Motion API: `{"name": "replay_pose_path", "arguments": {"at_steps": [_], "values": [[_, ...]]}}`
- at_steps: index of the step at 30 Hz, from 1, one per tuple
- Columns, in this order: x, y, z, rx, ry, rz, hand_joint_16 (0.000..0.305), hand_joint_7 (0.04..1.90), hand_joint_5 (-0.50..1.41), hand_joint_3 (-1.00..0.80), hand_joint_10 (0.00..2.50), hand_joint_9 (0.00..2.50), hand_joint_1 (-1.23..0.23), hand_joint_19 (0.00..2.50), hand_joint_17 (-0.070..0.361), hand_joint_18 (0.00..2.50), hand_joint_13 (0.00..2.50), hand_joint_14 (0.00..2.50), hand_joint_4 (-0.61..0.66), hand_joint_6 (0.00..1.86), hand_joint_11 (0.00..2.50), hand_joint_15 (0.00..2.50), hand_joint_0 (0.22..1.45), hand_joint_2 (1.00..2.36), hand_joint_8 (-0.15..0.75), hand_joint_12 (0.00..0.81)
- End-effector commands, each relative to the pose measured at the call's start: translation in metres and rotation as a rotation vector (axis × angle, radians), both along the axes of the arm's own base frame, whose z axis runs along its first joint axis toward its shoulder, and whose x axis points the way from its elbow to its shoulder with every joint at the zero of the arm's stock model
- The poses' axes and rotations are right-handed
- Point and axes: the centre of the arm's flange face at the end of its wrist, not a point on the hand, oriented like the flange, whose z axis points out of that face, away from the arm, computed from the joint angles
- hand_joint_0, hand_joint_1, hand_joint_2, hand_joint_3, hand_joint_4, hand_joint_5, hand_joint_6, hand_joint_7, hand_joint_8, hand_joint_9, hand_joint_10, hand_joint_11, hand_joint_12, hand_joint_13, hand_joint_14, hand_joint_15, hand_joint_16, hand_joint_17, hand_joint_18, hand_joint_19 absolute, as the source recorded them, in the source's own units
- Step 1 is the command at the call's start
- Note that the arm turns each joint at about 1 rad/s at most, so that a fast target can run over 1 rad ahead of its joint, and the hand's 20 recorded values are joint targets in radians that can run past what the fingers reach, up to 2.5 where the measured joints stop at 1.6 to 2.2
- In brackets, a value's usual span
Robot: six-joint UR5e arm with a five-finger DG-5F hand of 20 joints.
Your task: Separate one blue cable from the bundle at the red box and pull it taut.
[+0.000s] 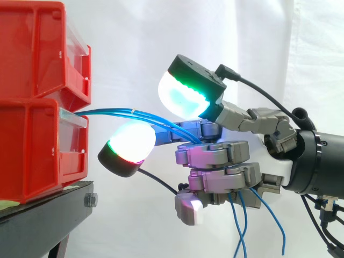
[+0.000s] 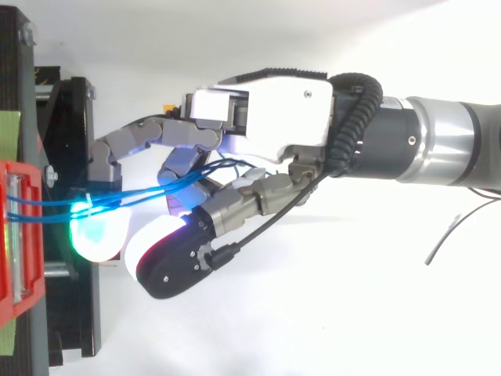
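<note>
Cables (image 1: 115, 112), thin and blue, run as a bundle from the front of the lower red box (image 1: 32, 145) rightwards into the hand (image 1: 226, 161). Its curled fingers are clamped round them. The strands stretch nearly level, and loose ends dangle beneath the hand. The box sits on a black stand (image 1: 43, 215).

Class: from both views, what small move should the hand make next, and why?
Several blue cables run together from the red bin into the hand, ends hanging below it. So probably ease the fingers to shed all but one before drawing away; pulling now would drag the bundle.
</note>
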Motion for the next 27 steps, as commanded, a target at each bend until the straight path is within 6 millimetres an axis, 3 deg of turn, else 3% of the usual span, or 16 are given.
{"name": "replay_pose_path", "arguments": {"at_steps": [1, 7, 10, 13, 15, 17, 20, 27], "values": [[-0.001, 0.0, 0.001, -0.002, 0.013, 0.001, 0.053, 1.14, -0.16, -0.47, 1.58, 0.99, -0.48, 0.95, 0.119, 1.02, 1.25, 1.46, 0.19, 0.5, 1.25, 1.23, 0.57, 1.0, 0.223, 0.324], [-0.002, -0.006, 0.002, -0.003, 0.01, -0.008, 0.053, 1.15, -0.15, -0.47, 1.66, 1.01, -0.46, 0.93, 0.119, 1.03, 1.26, 1.48, 0.19, 0.5, 1.24, 1.21, 0.57, 1.0, 0.227, 0.319], [-0.003, -0.01, 0.001, -0.002, 0.014, -0.013, 0.052, 1.15, -0.15, -0.47, 1.82, 0.99, -0.46, 0.96, 0.118, 1.07, 1.26, 1.59, 0.19, 0.5, 1.22, 1.21, 0.57, 1.0, 0.222, 0.324], [-0.003, -0.012, 0.0, 0.003, 0.019, -0.017, 0.051, 1.15, -0.15, -0.46, 2.07, 0.95, -0.47, 1.0, 0.114, 1.12, 1.22, 1.83, 0.2, 0.5, 1.17, 1.18, 0.58, 1.0, 0.234, 0.327], [-0.004, -0.012, -0.001, 0.002, 0.026, -0.018, 0.048, 1.15, -0.15, -0.46, 2.41, 0.89, -0.48, 1.07, 0.109, 1.16, 1.16, 2.12, 0.19, 0.5, 1.09, 1.13, 0.58, 1.0, 0.237, 0.327], [-0.005, -0.014, -0.003, 0.003, 0.039, -0.022, 0.048, 1.15, -0.15, -0.46, 2.5, 0.87, -0.48, 1.12, 0.108, 1.19, 1.14, 2.21, 0.2, 0.5, 1.1, 1.14, 0.58, 1.0, 0.24, 0.337], [-0.006, -0.017, -0.002, 0.017, 0.04, -0.023, 0.047, 1.15, -0.15, -0.45, 2.5, 0.8, -0.5, 1.18, 0.105, 1.22, 1.07, 2.48, 0.2, 0.5, 1.07, 1.14, 0.59, 1.0, 0.246, 0.341], [-0.006, -0.021, -0.004, 0.019, 0.041, -0.032, 0.044, 1.15, -0.15, -0.42, 2.5, 0.72, -0.53, 1.31, 0.098, 1.28, 1.02, 2.5, 0.18, 0.52, 1.12, 1.14, 0.6, 1.01, 0.254, 0.341]]}}
